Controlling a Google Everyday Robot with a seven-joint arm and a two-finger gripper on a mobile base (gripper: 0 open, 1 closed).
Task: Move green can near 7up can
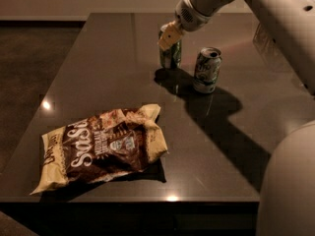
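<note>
Gripper at far side of worktop, reaching down from upper right on a smooth off-white arm. Its pale tan fingers are opening around the upper part of the green can, letting it go. Can is upright, dark green metal with a light streak down its side. Cannot tell whether its base touches the surface; its shadow pools directly beneath. Just to its right, near but apart, stands the 7up can: pale silvery body, green band at base, silver top, walls a little dented. Worktop is dark, polished, rectangular, and throws small light glints. Near front left lies a crinkled brown and cream chip bag, flat and glossy.
</note>
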